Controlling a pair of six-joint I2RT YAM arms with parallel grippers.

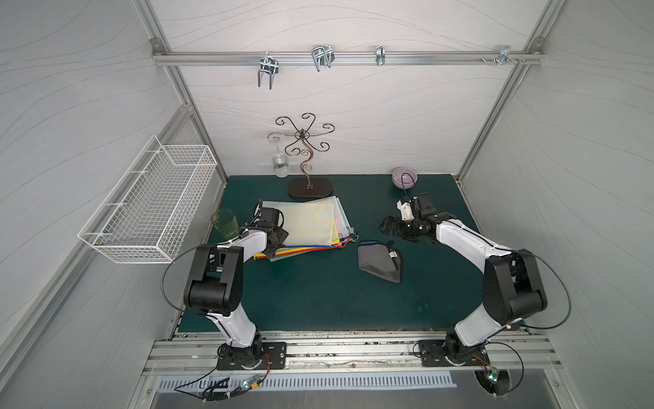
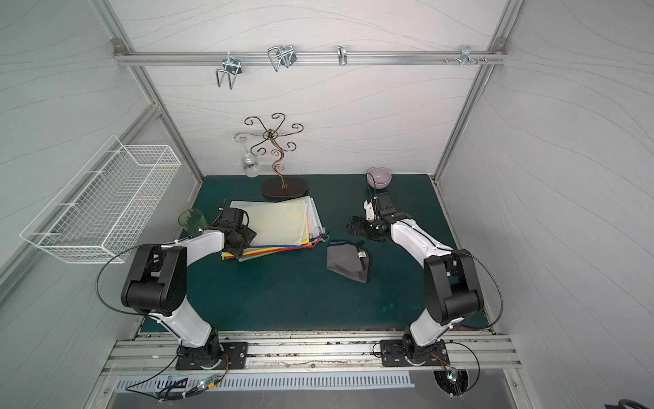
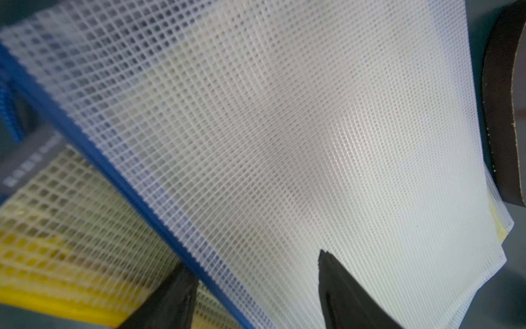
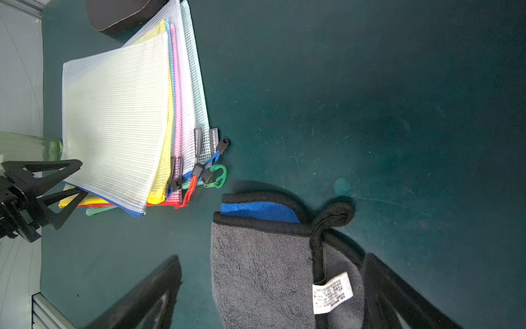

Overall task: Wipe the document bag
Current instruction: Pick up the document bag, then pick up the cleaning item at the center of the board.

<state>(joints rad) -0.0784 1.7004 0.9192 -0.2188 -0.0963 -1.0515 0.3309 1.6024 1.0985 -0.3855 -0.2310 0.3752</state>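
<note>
Green mat (image 1: 318, 304) covers the table. A white wire basket (image 1: 152, 209) hangs on the left wall, clear of the work.

Scrolled metal stand (image 1: 308, 187) at the back, with a wine glass (image 1: 280, 167) hung upside down from it. Its dark base sits just beside the far edge of the stack of mesh bags (image 1: 300, 252); contact is unclear.

Grey cloth (image 1: 378, 263) lies folded on the mat to the right of the stack, apart from it. Green cup (image 1: 225, 222) stands at the stack's left, close against the left arm. Purple bowl (image 1: 404, 176) is far right, behind the right arm.

The document bag (image 1: 308, 223), white mesh with a blue zip, tops the stack left of centre. Its long axis runs side to side, slightly skewed. The zip edge faces the robot and the pulls lie toward the cloth.

Left gripper (image 4: 83, 179): fingers apart, straddling the bag's zip edge at its left near corner, one finger over the mesh and one beneath. Not pinched.

Right gripper (image 4: 271, 257): spread wide above the cloth, holding nothing.

Grey tabs on the bags carry white lettering, unreadable. The print on the cloth's white tag is also illegible.
</note>
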